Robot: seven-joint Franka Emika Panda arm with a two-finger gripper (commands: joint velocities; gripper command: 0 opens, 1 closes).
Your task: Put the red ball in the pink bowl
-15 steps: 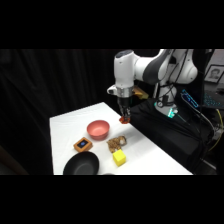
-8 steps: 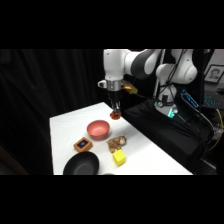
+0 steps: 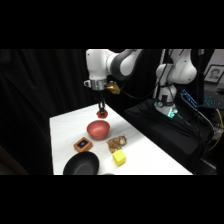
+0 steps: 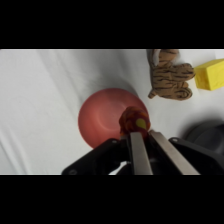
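Observation:
The red ball (image 4: pixel 134 121) hangs in the air, pinched between my gripper's (image 4: pixel 140 133) fingers. In the side view the gripper (image 3: pixel 102 112) holds the red ball (image 3: pixel 102 115) just above the far rim of the pink bowl (image 3: pixel 98 129). From the wrist, the pink bowl (image 4: pixel 105 122) lies directly below, with the ball over its right part. The bowl looks empty inside.
A striped tiger toy (image 3: pixel 116 144) (image 4: pixel 168 76) and a yellow cube (image 3: pixel 119 158) (image 4: pixel 210 74) lie near the bowl. A black bowl (image 3: pixel 81 164) sits at the table's front, and a small brown block with a blue top (image 3: pixel 83 145) lies beside it.
The arm has carried the ball leftward and toward the pink bowl, from over the table's far right edge to above the bowl's rim. The ball stays in the grip.

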